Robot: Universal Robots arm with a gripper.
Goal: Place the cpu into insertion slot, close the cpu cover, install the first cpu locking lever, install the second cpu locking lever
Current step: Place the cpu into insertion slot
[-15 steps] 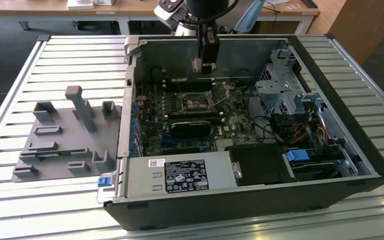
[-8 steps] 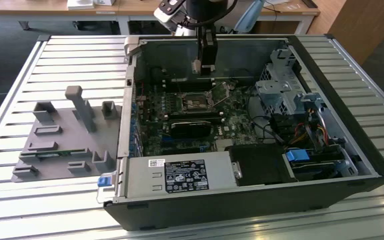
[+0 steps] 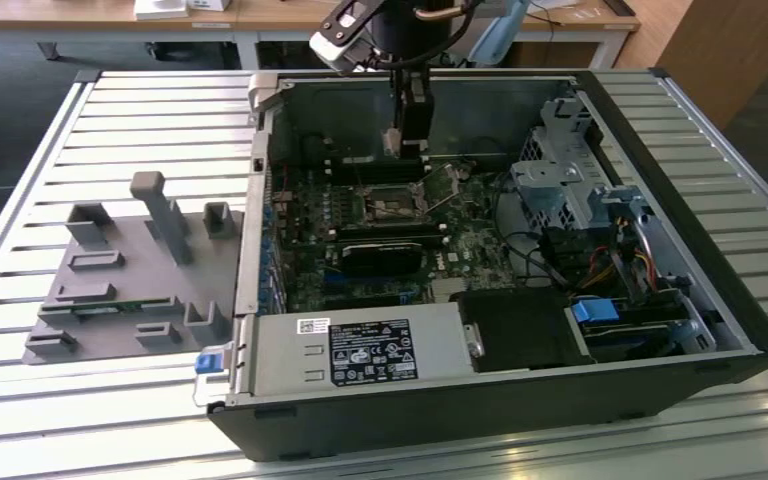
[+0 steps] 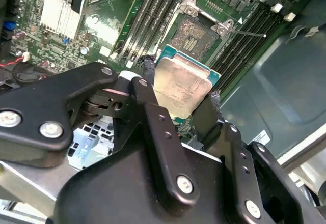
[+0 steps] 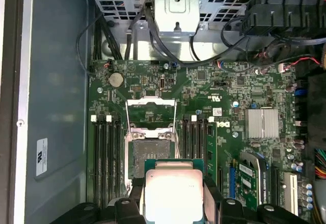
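Observation:
My gripper (image 4: 181, 95) is shut on the cpu (image 4: 184, 85), a small square chip with a dull silver top, held by its edges between two black fingers (image 4: 148, 76). In the first wrist view the cpu (image 5: 173, 191) hangs just short of the insertion slot (image 5: 150, 155), whose dark centre is uncovered. The cpu cover (image 5: 150, 113), a thin silvery frame, is swung open on the slot's far side. A thin locking lever (image 4: 249, 32) sticks out beside the insertion slot (image 4: 196, 35). In the exterior view the gripper (image 3: 407, 150) hovers inside the open computer case above the slot (image 3: 391, 200).
Memory slots (image 5: 107, 158) flank the socket on both sides. A long black block (image 3: 384, 255), a grey power supply box (image 3: 357, 352) and a drive cage (image 3: 564, 185) with cables crowd the case. A grey parts fixture (image 3: 131, 270) lies on the slatted table at the exterior view's left.

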